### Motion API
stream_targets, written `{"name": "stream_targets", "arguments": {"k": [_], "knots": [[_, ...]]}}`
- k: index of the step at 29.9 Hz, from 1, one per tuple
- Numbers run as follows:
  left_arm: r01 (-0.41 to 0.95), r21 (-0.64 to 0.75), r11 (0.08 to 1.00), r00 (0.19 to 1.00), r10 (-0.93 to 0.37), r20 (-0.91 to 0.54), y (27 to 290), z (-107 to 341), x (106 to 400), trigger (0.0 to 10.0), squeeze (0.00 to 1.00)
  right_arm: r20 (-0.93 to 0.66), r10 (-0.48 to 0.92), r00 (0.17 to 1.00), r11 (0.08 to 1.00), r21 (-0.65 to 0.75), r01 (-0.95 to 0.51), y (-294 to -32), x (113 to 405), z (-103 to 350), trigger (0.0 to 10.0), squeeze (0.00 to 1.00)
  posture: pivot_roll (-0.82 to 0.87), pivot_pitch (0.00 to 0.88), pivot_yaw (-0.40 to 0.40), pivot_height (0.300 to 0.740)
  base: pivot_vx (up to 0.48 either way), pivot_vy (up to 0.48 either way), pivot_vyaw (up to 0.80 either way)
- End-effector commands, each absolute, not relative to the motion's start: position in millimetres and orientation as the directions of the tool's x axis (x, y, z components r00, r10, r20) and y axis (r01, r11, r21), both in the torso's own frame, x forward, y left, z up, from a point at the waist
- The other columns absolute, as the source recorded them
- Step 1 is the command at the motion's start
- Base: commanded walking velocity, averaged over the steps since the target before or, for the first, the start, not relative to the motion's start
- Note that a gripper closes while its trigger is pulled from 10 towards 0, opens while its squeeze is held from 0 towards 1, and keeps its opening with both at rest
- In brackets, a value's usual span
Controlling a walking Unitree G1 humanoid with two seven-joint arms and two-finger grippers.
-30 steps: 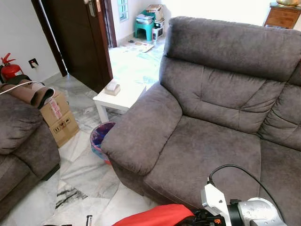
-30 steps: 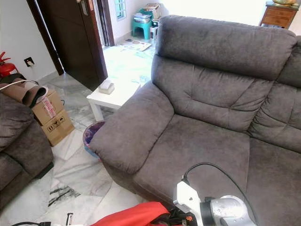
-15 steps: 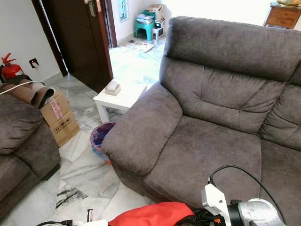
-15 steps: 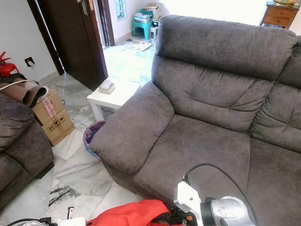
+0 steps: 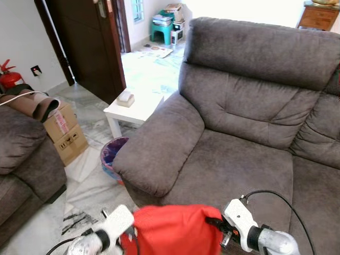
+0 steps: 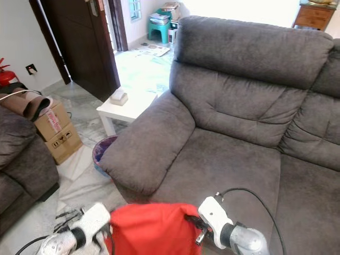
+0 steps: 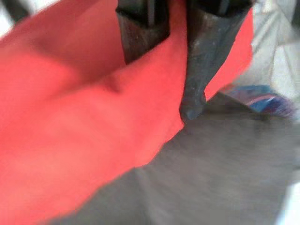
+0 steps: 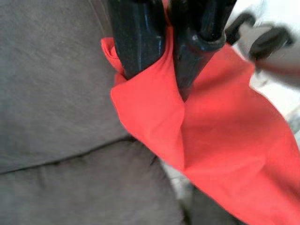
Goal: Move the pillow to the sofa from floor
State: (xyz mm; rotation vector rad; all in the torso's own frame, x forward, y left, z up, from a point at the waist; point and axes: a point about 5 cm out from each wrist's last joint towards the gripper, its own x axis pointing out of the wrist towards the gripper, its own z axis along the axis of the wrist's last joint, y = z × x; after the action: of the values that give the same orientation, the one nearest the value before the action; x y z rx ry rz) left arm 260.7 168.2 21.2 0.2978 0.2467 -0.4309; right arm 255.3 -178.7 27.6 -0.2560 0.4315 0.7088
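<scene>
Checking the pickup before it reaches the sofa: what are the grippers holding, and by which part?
Both hold the red pillow in front of the sofa: the left gripper pinches its left edge, the right gripper its right corner.

Room clutter beside the seating

A white side table (image 5: 134,111) carries a tissue box (image 5: 126,99); just beside it a bin (image 5: 110,155), cardboard boxes (image 5: 65,133), 1 red extinguisher (image 5: 9,77), dark door (image 5: 85,40).

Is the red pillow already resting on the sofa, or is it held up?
Held up. The left gripper and right gripper each pinch a side of the red pillow, before the sofa seat.
</scene>
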Motion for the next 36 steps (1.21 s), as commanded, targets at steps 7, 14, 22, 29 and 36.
{"name": "stream_targets", "arguments": {"k": [7,14,22,29,36], "knots": [[0.15,0.211,0.966,0.988,-0.137,-0.075,162.1,54.6,275.4,10.0,0.0,-0.252,0.314,0.915,0.949,0.055,-0.311,-181.3,271.7,38.2,10.0,0.0,0.01,0.084,0.035,0.74,0.0,0.0,0.0],[0.157,0.233,0.96,0.988,-0.151,-0.044,156.6,58.5,272.2,10.0,0.0,-0.227,0.255,0.94,0.967,0.076,-0.244,-174.6,271.5,35.9,10.0,0.0,0.01,0.073,0.033,0.74,0.0,0.0,0.0],[0.154,0.237,0.959,0.988,-0.149,-0.041,154.9,60.7,271.4,10.0,0.0,-0.209,0.193,0.959,0.978,0.12,-0.171,-183.1,275.0,39.6,10.0,0.0,0.01,0.07,0.028,0.74,0.0,0.0,-0.5],[0.157,0.248,0.956,0.988,-0.155,-0.029,153.6,62.7,272.1,10.0,0.0,-0.2,0.207,0.958,0.976,0.107,-0.189,-179.6,277.7,41.1,10.0,0.0,0.02,0.086,0.025,0.74,0.0,0.0,-0.8],[0.165,0.26,0.952,0.986,-0.166,-0.018,153.2,64.9,272.0,10.0,0.0,-0.198,0.202,0.959,0.977,0.108,-0.183,-178.2,279.7,41.6,10.0,0.0,0.02,0.093,0.024,0.74,0.0,0.0,-0.8]]}}
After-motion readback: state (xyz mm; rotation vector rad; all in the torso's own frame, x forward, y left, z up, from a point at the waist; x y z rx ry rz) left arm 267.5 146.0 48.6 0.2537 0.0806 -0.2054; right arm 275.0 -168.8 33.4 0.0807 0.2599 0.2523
